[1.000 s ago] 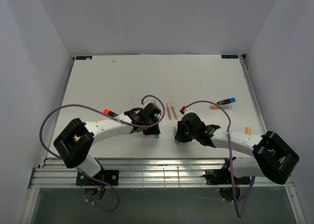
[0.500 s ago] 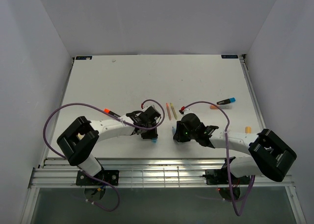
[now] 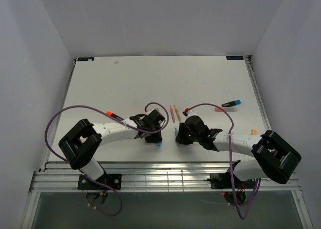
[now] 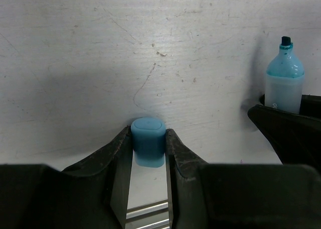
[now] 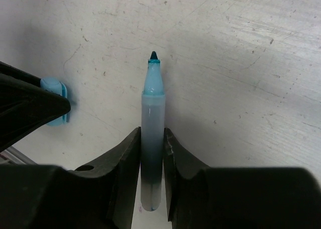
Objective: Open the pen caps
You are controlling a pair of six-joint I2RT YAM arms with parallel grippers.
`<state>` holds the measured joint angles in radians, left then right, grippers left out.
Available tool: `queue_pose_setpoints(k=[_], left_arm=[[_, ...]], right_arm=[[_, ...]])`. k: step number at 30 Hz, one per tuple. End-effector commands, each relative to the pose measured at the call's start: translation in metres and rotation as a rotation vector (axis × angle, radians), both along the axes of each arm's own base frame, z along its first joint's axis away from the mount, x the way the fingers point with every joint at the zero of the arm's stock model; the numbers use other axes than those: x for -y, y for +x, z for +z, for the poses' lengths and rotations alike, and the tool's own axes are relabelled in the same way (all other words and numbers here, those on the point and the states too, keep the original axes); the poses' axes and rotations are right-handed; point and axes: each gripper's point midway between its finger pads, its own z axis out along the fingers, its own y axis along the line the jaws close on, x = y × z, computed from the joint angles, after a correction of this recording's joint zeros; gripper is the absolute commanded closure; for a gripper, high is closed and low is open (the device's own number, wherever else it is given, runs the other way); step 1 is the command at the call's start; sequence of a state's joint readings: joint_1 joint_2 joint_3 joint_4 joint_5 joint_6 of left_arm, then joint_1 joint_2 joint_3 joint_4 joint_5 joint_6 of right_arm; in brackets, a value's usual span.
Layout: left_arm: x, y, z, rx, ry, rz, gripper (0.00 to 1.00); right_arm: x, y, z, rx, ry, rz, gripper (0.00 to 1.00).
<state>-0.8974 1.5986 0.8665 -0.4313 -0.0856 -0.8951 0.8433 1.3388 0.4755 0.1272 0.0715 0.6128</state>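
My left gripper (image 4: 148, 134) is shut on a stubby teal-blue pen cap (image 4: 148, 147), held between its fingertips close over the table. The cap shows as a blue speck in the top view (image 3: 159, 144), under the left gripper (image 3: 153, 132). My right gripper (image 5: 152, 134) is starting to open around an uncapped marker barrel (image 5: 152, 108) with a teal tip pointing away from the wrist. The barrel also shows in the left wrist view (image 4: 284, 86). The cap shows at the left of the right wrist view (image 5: 54, 107). Cap and barrel are apart. The right gripper (image 3: 180, 135) faces the left one.
Two thin stick pens (image 3: 174, 113) lie just beyond the grippers. A black marker with a blue end (image 3: 231, 103) and a peach piece (image 3: 218, 109) lie at the right. A yellow cap (image 3: 254, 132) and an orange-tipped piece (image 3: 109, 112) lie by the arms. The table's near edge rail (image 3: 165, 176) is close.
The left gripper with the cap has shifted slightly toward the near edge. The right gripper with the barrel has edged left. The left stays shut; the right is starting to open.
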Motion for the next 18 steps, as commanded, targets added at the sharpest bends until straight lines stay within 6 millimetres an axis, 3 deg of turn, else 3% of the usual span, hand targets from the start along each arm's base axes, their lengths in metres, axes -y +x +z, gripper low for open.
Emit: queue_pose_setpoints(k=[1,8,18], left_arm=[[-0.0066,-0.0084,-0.0090,-0.014,0.027,0.008,0.65],[-0.0064,-0.0098,-0.0118,-0.013,0.024,0.003,0.54],[-0.0074,-0.0110,-0.0129,-0.017,0.024,0.006,0.46]], right_arm=[[0.0152,-0.0078,-0.0172,-0.034,-0.056,-0.019,0.69],[0.0165,-0.0079,-0.0176,-0.033,-0.059,-0.024,0.62],[0.0176,-0.0062,-0.0144,-0.025,-0.068,-0.029,0.55]])
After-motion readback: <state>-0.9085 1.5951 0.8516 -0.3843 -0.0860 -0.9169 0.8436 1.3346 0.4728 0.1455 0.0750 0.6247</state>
